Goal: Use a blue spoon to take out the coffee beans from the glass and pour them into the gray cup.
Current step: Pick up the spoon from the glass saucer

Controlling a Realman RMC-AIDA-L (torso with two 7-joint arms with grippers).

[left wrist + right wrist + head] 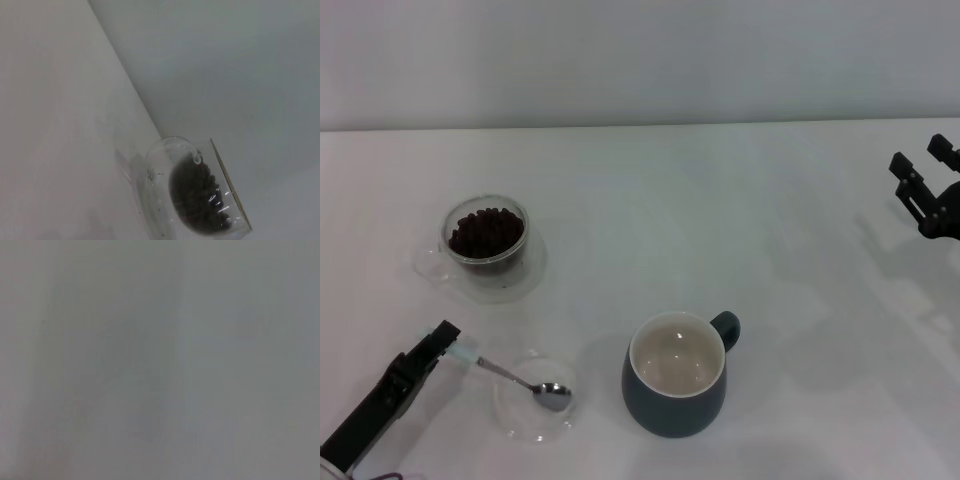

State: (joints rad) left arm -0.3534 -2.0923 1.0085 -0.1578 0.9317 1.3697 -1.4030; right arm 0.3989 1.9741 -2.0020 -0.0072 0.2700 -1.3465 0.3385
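The glass [486, 240] stands at the left of the white table, filled with dark coffee beans [486, 232]. It also shows in the left wrist view [195, 197], with the beans [200, 200] inside. The gray cup [675, 388] stands at the front centre, empty, with its handle pointing to the back right. My left gripper [450, 345] is at the front left, closing on the pale-blue handle of the blue spoon [510, 376]. The spoon's metal bowl lies in a flat clear dish [520, 418], with no beans seen in it. My right gripper [923, 160] is parked open at the far right.
The flat clear dish lies between my left gripper and the gray cup, close to the table's front edge. A pale wall stands behind the table. The right wrist view shows only a plain grey surface.
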